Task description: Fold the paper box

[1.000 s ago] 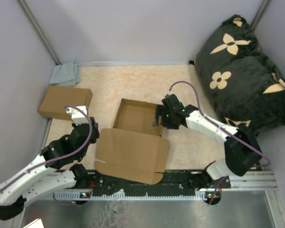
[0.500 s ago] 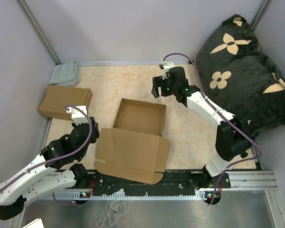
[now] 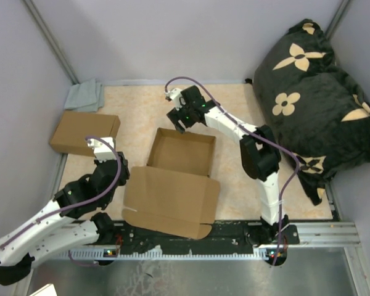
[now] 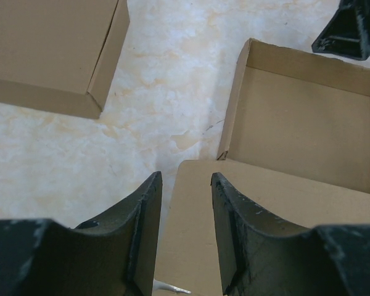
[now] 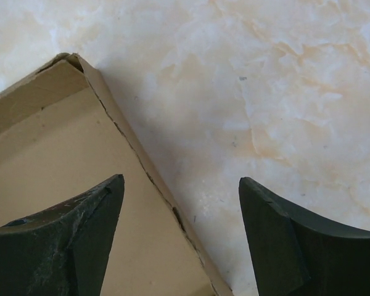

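Observation:
The paper box (image 3: 182, 153) sits mid-table as an open brown tray, with its lid flap (image 3: 169, 200) lying flat toward the near edge. My right gripper (image 3: 180, 120) is open and empty at the tray's far left corner. In the right wrist view, the right gripper (image 5: 180, 185) straddles the box's wall (image 5: 142, 160). My left gripper (image 3: 105, 161) is open and empty beside the lid flap's left edge. In the left wrist view, the left gripper (image 4: 186, 185) is high above the lid flap's (image 4: 265, 203) left corner, and the tray (image 4: 308, 123) lies beyond.
A ready-made closed brown box (image 3: 84, 132) lies at the left and also shows in the left wrist view (image 4: 49, 49). A grey cloth (image 3: 85, 95) is in the far left corner. A black flowered pillow (image 3: 314, 86) fills the right side. Grey walls surround the mat.
My right arm has swung from the tray's right wall, across its far side, to its far left corner. The left arm and the box have not moved.

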